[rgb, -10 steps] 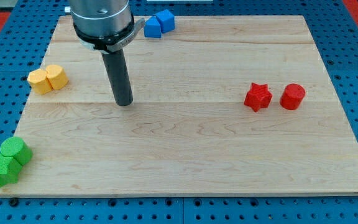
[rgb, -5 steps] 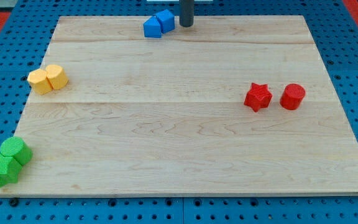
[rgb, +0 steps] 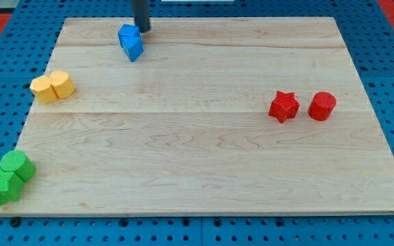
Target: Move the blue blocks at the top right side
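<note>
Two blue blocks [rgb: 130, 42] sit pressed together near the view's top, left of centre, on the wooden board [rgb: 204, 157]; their shapes are hard to make out. My tip [rgb: 142, 29] stands just to the upper right of them, touching or nearly touching the upper blue block. Only the lower part of the dark rod shows, coming down from the view's top edge.
Two yellow blocks [rgb: 53, 86] lie at the left edge. Two green blocks [rgb: 8, 177] sit at the bottom left corner. A red star [rgb: 283, 106] and a red cylinder [rgb: 322, 106] lie at the right. Blue pegboard surrounds the board.
My tip moved from mid-board up to the right of the blue blocks, then left along the top. The blue pair was pushed left and downward and turned.
</note>
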`<state>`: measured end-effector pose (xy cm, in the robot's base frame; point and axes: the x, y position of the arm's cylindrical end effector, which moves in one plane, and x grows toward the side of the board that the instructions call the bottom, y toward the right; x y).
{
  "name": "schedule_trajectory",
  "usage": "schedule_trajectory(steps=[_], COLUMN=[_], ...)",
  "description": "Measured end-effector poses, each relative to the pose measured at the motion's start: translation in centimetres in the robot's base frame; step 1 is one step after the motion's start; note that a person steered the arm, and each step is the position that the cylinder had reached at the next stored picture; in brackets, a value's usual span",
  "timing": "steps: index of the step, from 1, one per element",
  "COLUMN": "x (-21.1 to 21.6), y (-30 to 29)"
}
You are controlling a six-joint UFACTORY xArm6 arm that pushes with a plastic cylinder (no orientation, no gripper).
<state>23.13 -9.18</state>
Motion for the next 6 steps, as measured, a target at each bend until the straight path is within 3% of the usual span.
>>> schedule_trajectory(steps=[1,2,3,4,5,6], x=[3.0,4.5,2.5,2.3,-0.6,-0.7], y=[0.4,-4.9,-6.9,-2.3,-1.0,-4.5])
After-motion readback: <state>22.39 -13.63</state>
